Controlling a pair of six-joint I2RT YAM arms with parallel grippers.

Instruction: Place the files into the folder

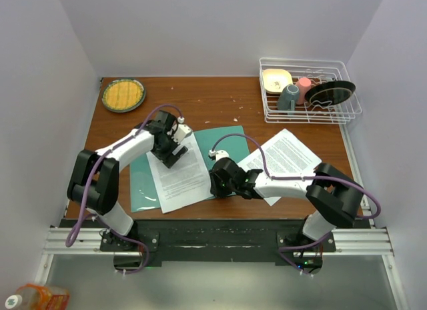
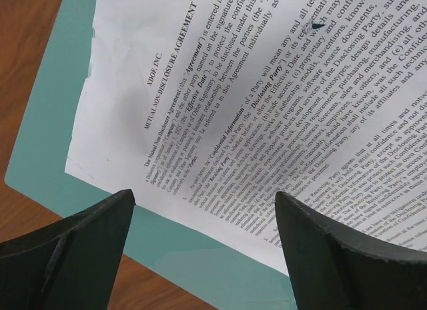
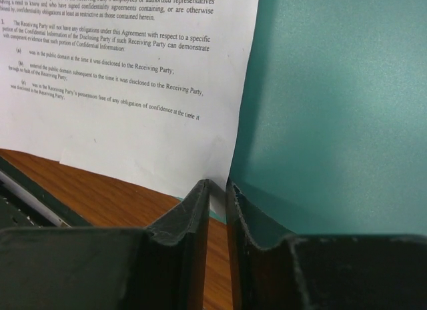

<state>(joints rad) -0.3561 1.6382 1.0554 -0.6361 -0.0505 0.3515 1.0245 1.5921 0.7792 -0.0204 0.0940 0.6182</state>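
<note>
Filing step in hand. One sheet [image 1: 181, 180] lies on folder [image 1: 143, 187], centre-left of frame, overhanging its near edge. Rest of files [image 1: 288, 155] lie right of centre on bench [image 1: 200, 100]. Your left tool [image 2: 203, 197] is spread wide above sheet, empty. Your right tool [image 3: 217, 185] sits at sheet's right edge, jaws a slit apart; can't tell if anything is pinched. Next, you likely need a thin edge grip, then a flat slide inward.

The folder [image 1: 142, 185] lies partly hidden beneath the sheet [image 1: 180, 177].

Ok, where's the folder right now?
In the top view the folder lies flat on the table, left of centre near the front edge, under one sheet; more sheets lie to its right.
</note>
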